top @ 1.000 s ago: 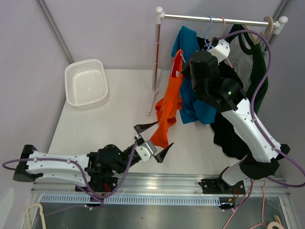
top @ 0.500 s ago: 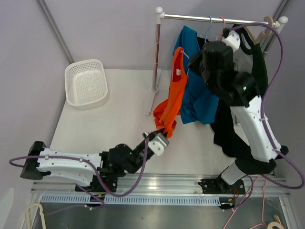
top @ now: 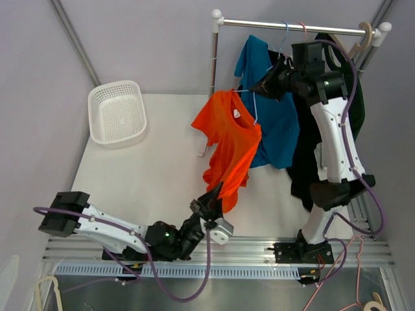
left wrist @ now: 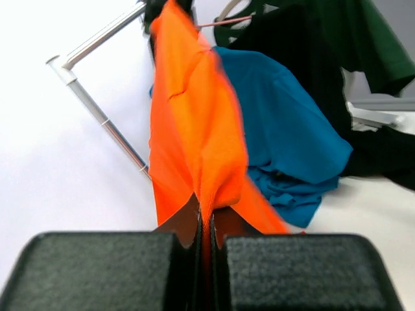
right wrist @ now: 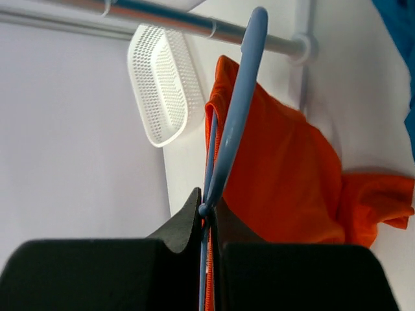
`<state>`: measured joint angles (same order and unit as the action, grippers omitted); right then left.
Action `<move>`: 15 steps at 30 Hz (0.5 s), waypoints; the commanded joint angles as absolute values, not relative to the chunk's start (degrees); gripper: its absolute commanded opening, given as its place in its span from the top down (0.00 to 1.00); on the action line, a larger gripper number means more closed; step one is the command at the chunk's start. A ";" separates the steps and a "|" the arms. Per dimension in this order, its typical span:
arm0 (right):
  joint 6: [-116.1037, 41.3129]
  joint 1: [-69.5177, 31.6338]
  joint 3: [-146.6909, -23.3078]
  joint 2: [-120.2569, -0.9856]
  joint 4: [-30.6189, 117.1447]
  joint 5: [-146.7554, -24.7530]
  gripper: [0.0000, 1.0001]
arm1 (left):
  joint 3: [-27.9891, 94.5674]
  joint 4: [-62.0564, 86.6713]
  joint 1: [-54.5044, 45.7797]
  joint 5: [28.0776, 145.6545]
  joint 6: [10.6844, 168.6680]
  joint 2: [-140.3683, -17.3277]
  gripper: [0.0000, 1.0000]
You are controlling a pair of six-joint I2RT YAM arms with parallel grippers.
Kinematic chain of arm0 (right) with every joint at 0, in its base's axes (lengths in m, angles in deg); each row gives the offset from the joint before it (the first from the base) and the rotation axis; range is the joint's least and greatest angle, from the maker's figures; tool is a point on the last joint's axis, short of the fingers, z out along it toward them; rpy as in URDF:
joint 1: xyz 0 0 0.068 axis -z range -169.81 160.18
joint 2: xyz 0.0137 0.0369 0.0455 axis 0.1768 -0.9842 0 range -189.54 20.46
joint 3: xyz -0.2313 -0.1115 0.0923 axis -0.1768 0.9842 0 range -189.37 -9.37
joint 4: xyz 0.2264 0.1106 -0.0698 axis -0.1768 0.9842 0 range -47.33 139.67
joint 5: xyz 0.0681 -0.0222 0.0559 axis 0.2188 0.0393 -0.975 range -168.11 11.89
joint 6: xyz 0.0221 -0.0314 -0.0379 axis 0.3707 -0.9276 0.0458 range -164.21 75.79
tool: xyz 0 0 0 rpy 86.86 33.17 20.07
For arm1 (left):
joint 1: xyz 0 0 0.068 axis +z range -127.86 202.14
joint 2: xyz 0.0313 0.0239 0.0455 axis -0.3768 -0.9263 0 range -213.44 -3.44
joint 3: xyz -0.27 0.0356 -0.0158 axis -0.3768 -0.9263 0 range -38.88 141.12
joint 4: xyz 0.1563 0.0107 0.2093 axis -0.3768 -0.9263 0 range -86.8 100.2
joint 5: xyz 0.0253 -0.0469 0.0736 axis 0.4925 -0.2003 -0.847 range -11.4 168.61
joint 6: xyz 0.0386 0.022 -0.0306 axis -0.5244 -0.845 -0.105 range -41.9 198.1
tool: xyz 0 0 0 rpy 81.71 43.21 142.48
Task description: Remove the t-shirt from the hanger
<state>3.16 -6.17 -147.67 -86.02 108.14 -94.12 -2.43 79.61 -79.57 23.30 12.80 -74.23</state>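
The orange t-shirt (top: pixel 230 146) is hanging in the air above the desk (top: pixel 149 168), its collar uppermost and its body spreading down and forward toward the near edge. The neck is sitting on the blue hanger (right wrist: pixel 237 97), with the shoulders draping off either side. The right tool (right wrist: pixel 206 210) is clenching the hanger's thin shaft between closed fingers, holding it raised below the rail (top: pixel 292 26); whether the hook is clear of the rail cannot be told. The left tool (left wrist: pixel 204 220) is pinching the shirt's bottom hem, fingers closed tight on a fold of orange cloth, high over the desk. Just behind the orange shirt a teal shirt (top: pixel 275 129) is hanging, and beside that a dark garment (top: pixel 324 155). A white basket (top: pixel 118 113) is resting at the desk's far left corner, well apart.
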 commanded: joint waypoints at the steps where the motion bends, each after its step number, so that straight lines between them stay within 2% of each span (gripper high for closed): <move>1: 3.60 -4.50 -142.89 -74.12 97.18 -98.33 1.00 | -7.38 99.50 -78.93 23.93 15.59 -67.11 0.99; 4: 2.38 -1.33 -144.96 -75.51 100.31 -94.82 1.00 | -9.88 96.97 -82.88 25.34 18.85 -62.78 1.00; 5: 1.59 -1.50 -147.07 -76.91 101.72 -91.25 1.00 | -8.31 91.12 -83.59 25.17 20.08 -61.11 1.00; 8: -0.79 -6.58 -150.70 -79.12 104.55 -78.62 1.00 | -2.17 83.70 -85.53 25.95 25.77 -59.79 1.00; 11: -2.02 -16.16 -143.16 -74.92 98.32 -65.15 1.00 | 4.76 68.69 -85.53 29.38 33.76 -58.38 0.99; 12: -2.81 -21.49 -138.52 -73.60 93.95 -55.10 1.00 | 5.93 62.39 -85.62 30.60 35.54 -58.20 1.00; 15: -5.45 -26.98 -133.74 -70.42 87.87 -40.02 1.00 | 12.17 48.95 -85.62 35.61 43.01 -57.58 0.99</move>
<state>-1.91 -23.42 -136.58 -73.78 99.09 -63.92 6.07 64.59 -84.69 27.56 31.88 -59.17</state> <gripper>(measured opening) 0.038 0.009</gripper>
